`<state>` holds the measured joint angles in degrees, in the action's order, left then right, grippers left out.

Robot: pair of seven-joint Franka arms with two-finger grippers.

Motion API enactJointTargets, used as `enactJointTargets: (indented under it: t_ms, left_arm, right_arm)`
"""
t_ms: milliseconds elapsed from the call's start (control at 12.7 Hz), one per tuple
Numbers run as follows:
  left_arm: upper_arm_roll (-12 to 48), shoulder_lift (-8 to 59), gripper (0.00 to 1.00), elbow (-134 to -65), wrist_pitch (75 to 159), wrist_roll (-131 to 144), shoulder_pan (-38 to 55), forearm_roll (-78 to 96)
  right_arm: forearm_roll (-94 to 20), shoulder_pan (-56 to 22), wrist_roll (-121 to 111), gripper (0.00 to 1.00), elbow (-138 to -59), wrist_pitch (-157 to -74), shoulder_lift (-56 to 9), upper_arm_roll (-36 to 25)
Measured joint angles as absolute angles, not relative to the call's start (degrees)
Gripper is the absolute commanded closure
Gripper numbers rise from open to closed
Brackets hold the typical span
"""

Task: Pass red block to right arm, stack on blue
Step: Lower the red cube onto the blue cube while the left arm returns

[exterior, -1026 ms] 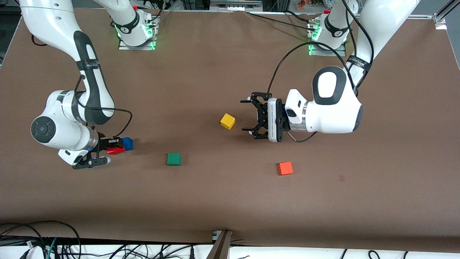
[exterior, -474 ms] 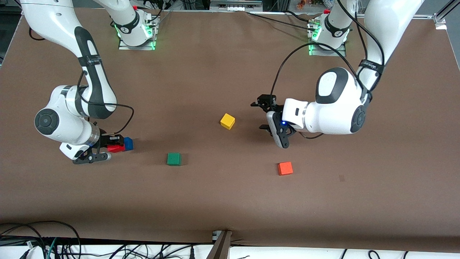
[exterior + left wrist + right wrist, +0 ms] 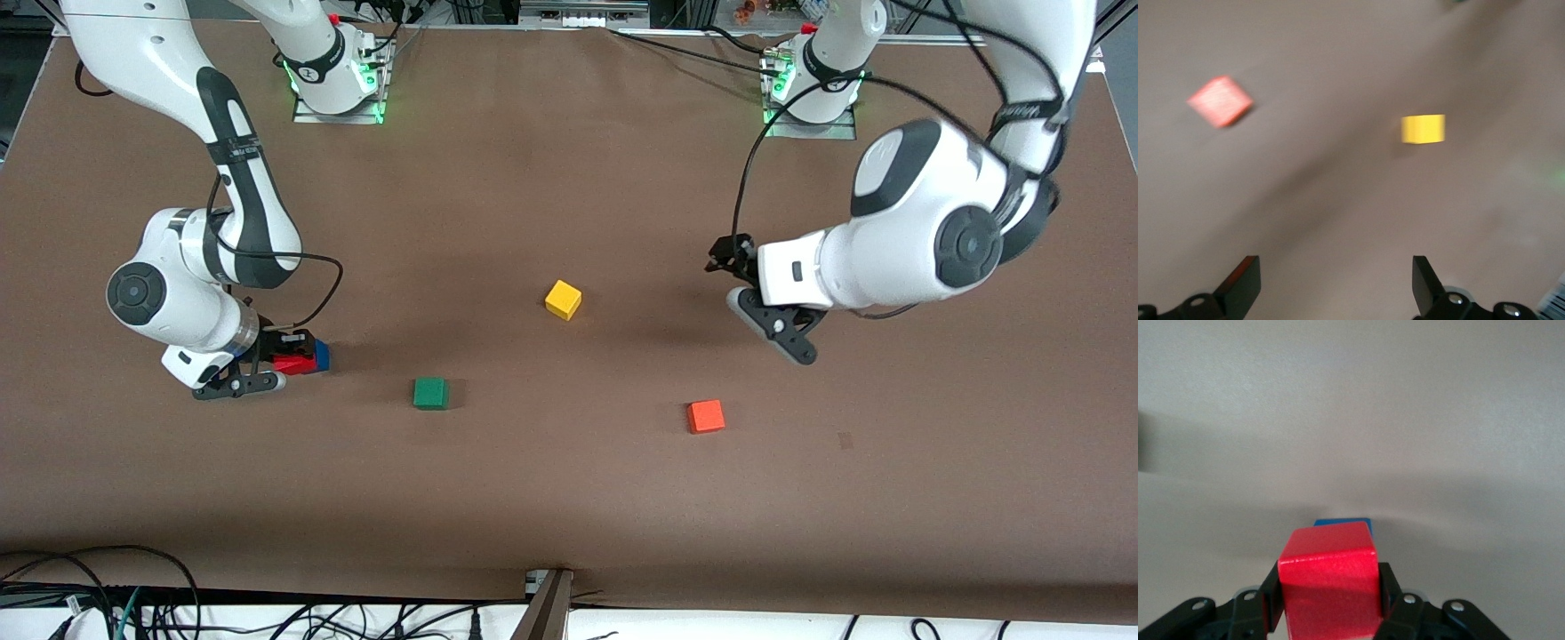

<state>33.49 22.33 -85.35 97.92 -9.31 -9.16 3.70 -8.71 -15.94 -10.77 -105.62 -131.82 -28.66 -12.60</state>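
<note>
My right gripper (image 3: 286, 359) is shut on the red block (image 3: 291, 363), low over the table near the right arm's end. The blue cube (image 3: 322, 356) sits right beside the red block and is partly covered by it. I cannot tell if they touch. In the right wrist view the red block (image 3: 1329, 577) fills the space between the fingers and only the blue cube's edge (image 3: 1343, 521) shows past it. My left gripper (image 3: 731, 271) is open and empty, up in the air toward the left arm's end. Its open fingertips (image 3: 1245, 275) show in the left wrist view.
A yellow cube (image 3: 563, 300) lies mid-table, also seen in the left wrist view (image 3: 1423, 129). A green cube (image 3: 430, 393) and an orange-red cube (image 3: 706, 416) lie nearer the front camera. The orange-red cube also shows in the left wrist view (image 3: 1219, 101).
The left arm has pulled back from the yellow cube toward its own end of the table. The right gripper has shifted the red block slightly toward the blue cube.
</note>
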Motion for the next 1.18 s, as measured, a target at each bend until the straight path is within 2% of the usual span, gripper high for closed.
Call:
enactJointTargets:
  t_ms: [316, 711, 1026, 1184]
  left_arm:
    - [30.9, 15.9, 0.0, -84.0, 92.1, -1.7, -8.6, -3.2]
    - [10.3, 8.5, 0.0, -84.3, 90.9, -1.5, -1.5, -3.2]
    - [1.4, 3.0, 0.0, -90.4, 94.6, -1.4, 2.5, 0.5]
    - [-0.7, -0.3, 0.0, -94.5, 96.1, -1.4, 3.4, 0.1]
  right_arm:
    - [-8.3, -16.3, -10.0, 0.89, -107.4, -134.2, -28.6, -12.6]
    - [-8.1, -16.5, -9.3, 0.89, -109.3, -134.4, -26.7, -12.7]
    - [-7.5, -16.5, -9.3, 0.89, -110.2, -134.4, -25.9, -12.7]
    - [-6.3, -16.5, -8.7, 0.89, -110.3, -134.4, -25.9, -12.7]
